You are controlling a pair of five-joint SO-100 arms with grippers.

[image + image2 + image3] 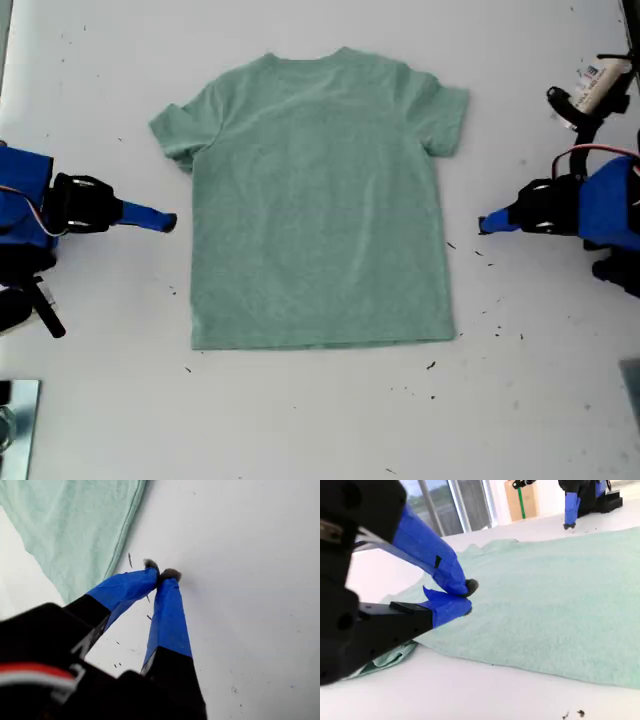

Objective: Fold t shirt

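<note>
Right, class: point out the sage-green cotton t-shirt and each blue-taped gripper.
sage-green cotton t-shirt (318,205), exterior view, middle of the body.
my first gripper (161,574), first wrist view, where the tips meet.
my second gripper (467,596), second wrist view, between the tips.

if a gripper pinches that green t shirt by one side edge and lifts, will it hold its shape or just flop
Probably flop: the t shirt is thin cloth lying flat on the table, so the lifted edge would likely drape and drag the rest. It looks light. One sleeve is already curled, so edges may fold over easily.
</note>
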